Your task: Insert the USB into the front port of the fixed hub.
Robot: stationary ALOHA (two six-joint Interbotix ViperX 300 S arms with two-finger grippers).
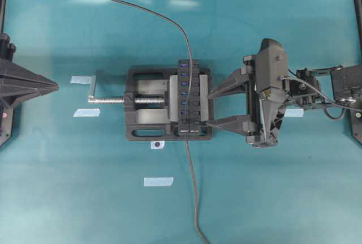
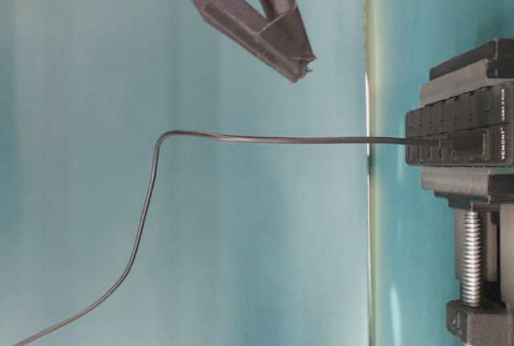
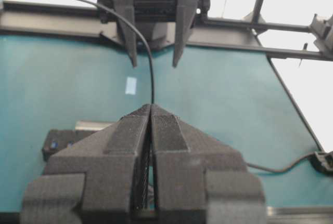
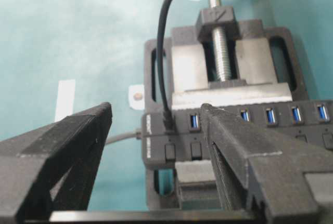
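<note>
The fixed hub (image 1: 189, 85), a long black strip with blue ports, is clamped in a black vise (image 1: 144, 128). The USB (image 4: 169, 121) sits in the front end port, and its thin cable (image 4: 160, 42) rises up and away. In the table-level view the USB (image 2: 458, 144) is seated in the hub (image 2: 458, 117). My right gripper (image 1: 209, 109) is open, its fingertips just right of the hub and apart from the USB. From the wrist, the right gripper (image 4: 156, 110) holds nothing. My left gripper (image 3: 151, 107) (image 1: 56, 85) is shut and empty, far left of the vise.
The vise's silver screw and handle (image 1: 92, 88) stick out to the left. Several pale tape strips lie on the teal table, one at the front (image 1: 158, 182). A second cable (image 1: 195, 198) runs from the hub's front end to the table's near edge.
</note>
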